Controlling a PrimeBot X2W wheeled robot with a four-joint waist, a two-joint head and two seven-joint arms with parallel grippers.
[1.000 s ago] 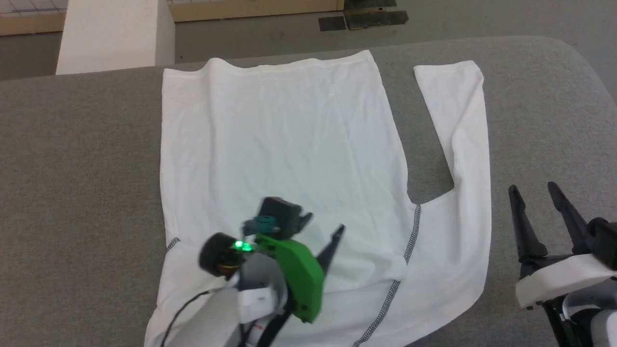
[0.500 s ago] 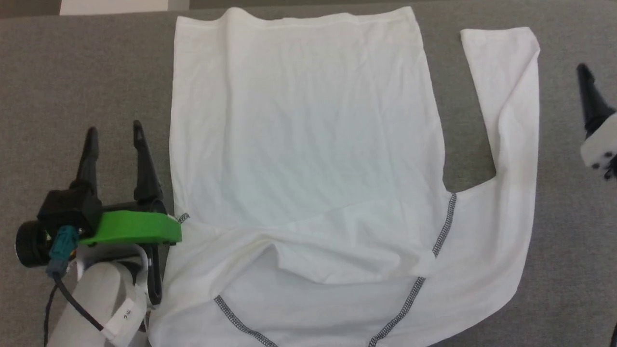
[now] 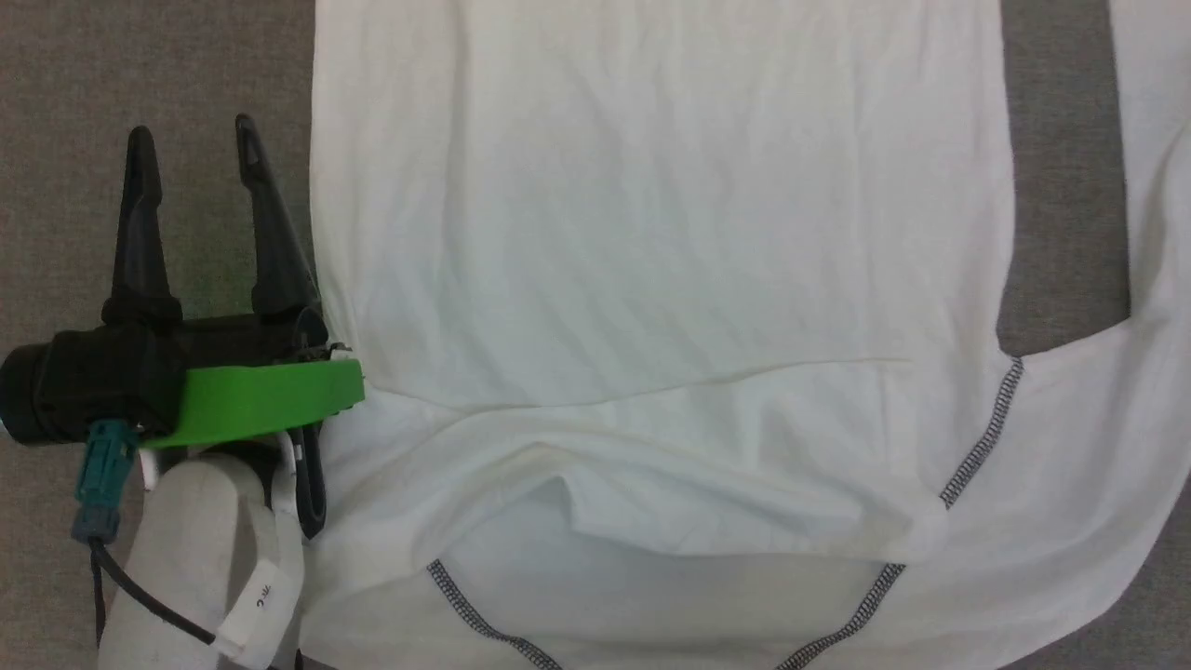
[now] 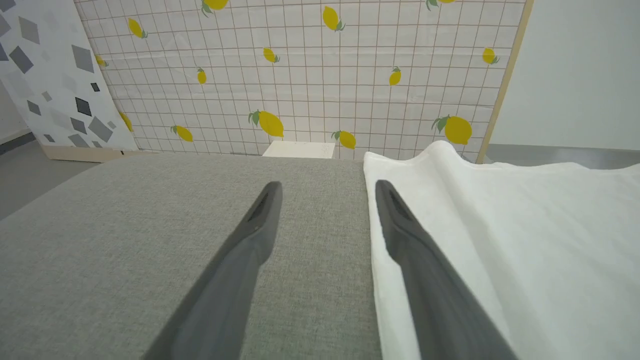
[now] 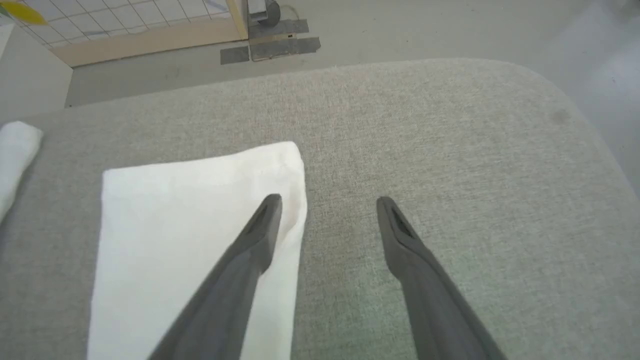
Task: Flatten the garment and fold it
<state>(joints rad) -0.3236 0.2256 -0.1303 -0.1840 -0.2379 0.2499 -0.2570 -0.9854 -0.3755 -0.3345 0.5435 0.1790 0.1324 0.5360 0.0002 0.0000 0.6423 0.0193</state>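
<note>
L claw point(image 3: 192, 126): fingers spread wide, nothing betw. them, lying just off the left edge of the garment point(image 3: 651, 233). In its wrist view 1 finger sits over that edge and the other over bare grey cover; contact w/ the fabric can't be told. R claw point(image 5: 328, 199): also wide and empty, straddling the outer corner of the sleeve cuff point(image 5: 200, 200), 1 finger above the white, 1 beyond it.

The garment lies spread on the worktop point(image 3: 56, 93), body mostly flat w/ faint creases. Near the stitched shoulder seams point(image 3: 977, 447) a loose layer is doubled across the chest and ridges up. The R sleeve runs alongside the body, a strip of grey betw. them.

Handling, my guess: thin, light, limp, no stiffness. It'll sag and drag, and 1 finger must slide under an edge to pinch. Best holds are prob. the cuff corner and the side edge, 2 pts at once to keep it square. The grey weave looks grippy, so pulling flat could bunch the fabric.

Beyond the garment's far hem: a white box point(image 4: 299, 149), a lemon-print grid panel point(image 4: 310, 75), grey floor point(image 5: 400, 30) w/ dark tape patches point(image 5: 270, 47).
</note>
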